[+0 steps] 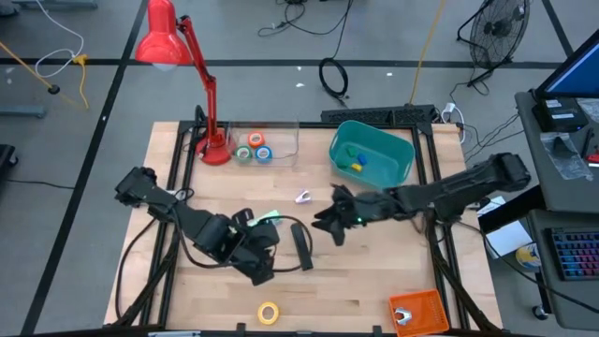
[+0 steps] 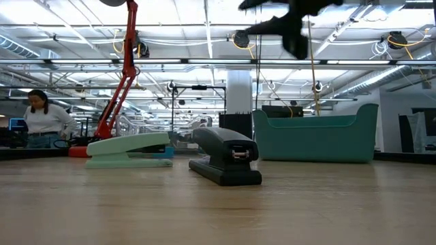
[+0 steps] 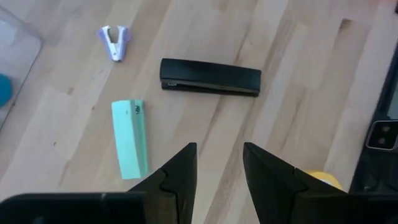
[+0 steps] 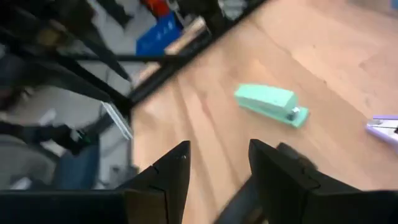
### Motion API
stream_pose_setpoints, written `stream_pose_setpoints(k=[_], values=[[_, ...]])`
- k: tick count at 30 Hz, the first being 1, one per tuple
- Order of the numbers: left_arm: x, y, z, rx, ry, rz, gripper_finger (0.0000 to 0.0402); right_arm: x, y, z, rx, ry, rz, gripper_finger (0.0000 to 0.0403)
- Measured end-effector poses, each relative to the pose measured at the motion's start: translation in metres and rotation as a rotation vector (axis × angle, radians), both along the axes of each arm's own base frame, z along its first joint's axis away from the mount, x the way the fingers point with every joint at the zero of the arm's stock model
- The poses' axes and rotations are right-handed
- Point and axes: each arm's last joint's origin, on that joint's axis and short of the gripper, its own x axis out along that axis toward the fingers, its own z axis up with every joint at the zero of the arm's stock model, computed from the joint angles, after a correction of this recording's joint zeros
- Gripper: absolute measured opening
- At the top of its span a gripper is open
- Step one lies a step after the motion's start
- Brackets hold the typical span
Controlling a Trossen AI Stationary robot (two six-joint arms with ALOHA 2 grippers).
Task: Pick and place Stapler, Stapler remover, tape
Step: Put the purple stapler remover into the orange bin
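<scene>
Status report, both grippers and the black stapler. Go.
Left gripper open, empty, above table short of black stapler. Right gripper open, empty, hovering. Mint stapler beside it.

From above, the left arm covers most of the mint-green stapler (image 1: 269, 219), leaving only a sliver visible. The black stapler (image 4: 292, 159) is in plain view between the two grippers. A yellow tape roll (image 3: 323, 180) peeks past the left gripper's finger (image 3: 267, 183), and the staple remover (image 4: 387, 129) is cut off in the right wrist view, apparently mid-body.
</scene>
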Motion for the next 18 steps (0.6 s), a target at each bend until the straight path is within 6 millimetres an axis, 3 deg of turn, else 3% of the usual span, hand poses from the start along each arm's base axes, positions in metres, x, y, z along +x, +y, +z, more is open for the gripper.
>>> stream_pose_setpoints(k=[12,18], values=[[-0.011,-0.010,-0.011,0.029,0.033,0.052,0.0131,0.050,-0.071,-0.029,-0.195,0.403,0.152,0.0155],[-0.021,-0.020,-0.030,0.016,0.089,0.091,0.0131,0.067,-0.086,-0.031,-0.301,0.462,0.249,0.0155]])
